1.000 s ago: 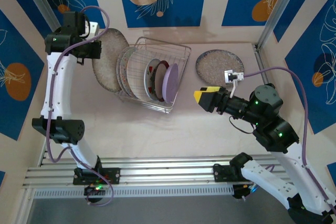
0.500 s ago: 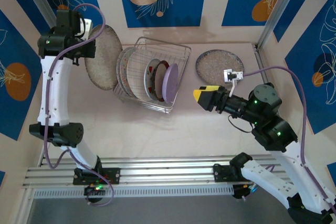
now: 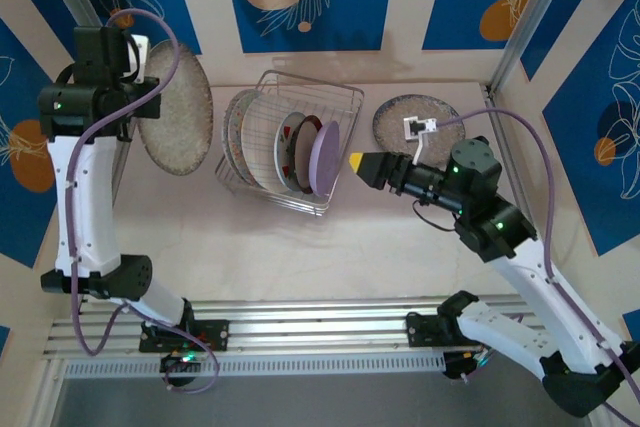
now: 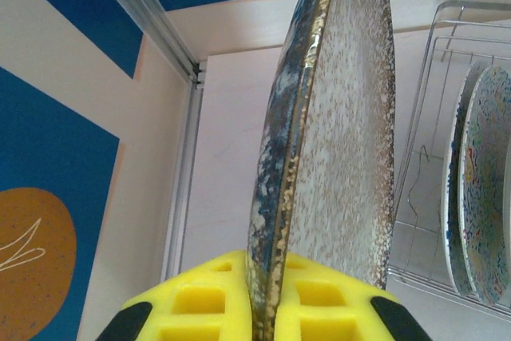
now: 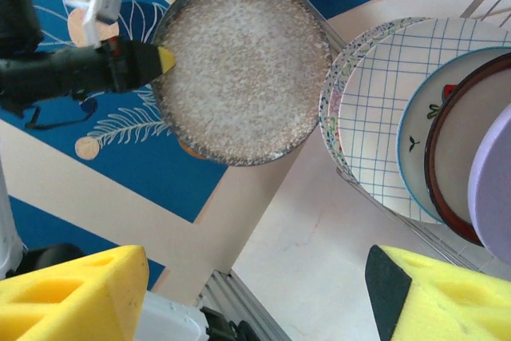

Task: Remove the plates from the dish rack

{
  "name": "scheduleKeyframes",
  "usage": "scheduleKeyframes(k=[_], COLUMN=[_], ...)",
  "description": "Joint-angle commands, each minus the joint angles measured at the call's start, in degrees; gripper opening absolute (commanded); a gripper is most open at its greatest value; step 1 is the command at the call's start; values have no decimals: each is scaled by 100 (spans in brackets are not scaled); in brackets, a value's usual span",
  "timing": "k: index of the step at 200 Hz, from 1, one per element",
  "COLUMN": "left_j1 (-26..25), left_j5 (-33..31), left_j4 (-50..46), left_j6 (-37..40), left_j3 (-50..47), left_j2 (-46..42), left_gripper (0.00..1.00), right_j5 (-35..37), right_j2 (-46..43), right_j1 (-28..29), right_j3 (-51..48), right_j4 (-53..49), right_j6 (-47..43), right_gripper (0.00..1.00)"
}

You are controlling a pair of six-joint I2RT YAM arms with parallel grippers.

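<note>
L gripper (image 4: 267,313) clamped shut on rim of big speckled plate (image 3: 178,112); plate held upright, left of dish rack (image 3: 345,97), apart from it. R gripper (image 5: 255,293) spread open, nothing held, positioned just right of rack near lilac plate (image 3: 323,159). In rack, grid plate (image 3: 262,142) + others stood on edge. 2nd speckled plate (image 3: 418,125) laid flat on tabletop (image 3: 300,247), right of rack.

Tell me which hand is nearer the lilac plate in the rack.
Right. The right hand sits open just right of the lilac plate, outside the dish rack. The left hand is well left of the rack, shut on a speckled plate.
</note>
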Motion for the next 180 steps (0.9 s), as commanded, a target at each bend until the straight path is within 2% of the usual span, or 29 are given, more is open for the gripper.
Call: scheduleKeyframes(k=[1, 32, 60, 91, 126, 180], left_j1=[-19, -13, -14, -17, -17, -19], left_j5=[-173, -291, -215, 123, 442, 1101], left_j4=[660, 380, 154, -164, -420, -266], left_j6=[-289, -388, -513, -793, -1104, -1836], left_j3=[422, 404, 413, 398, 382, 222], left_j2=[-530, -863, -1170, -1496, -1754, -1935], left_gripper=[0, 0, 0, 0, 0, 0], right_j5=[2, 44, 121, 129, 99, -184], right_j2=[186, 597, 1114, 1728, 2453, 3490], right_j1=[51, 150, 493, 879, 1231, 1625], right_j3=[-91, -207, -95, -177, -115, 177], right_j4=[573, 1176, 1482, 2184, 2703, 3326], right_j6=[307, 666, 563, 741, 1061, 1564], right_gripper=[73, 73, 73, 74, 80, 84])
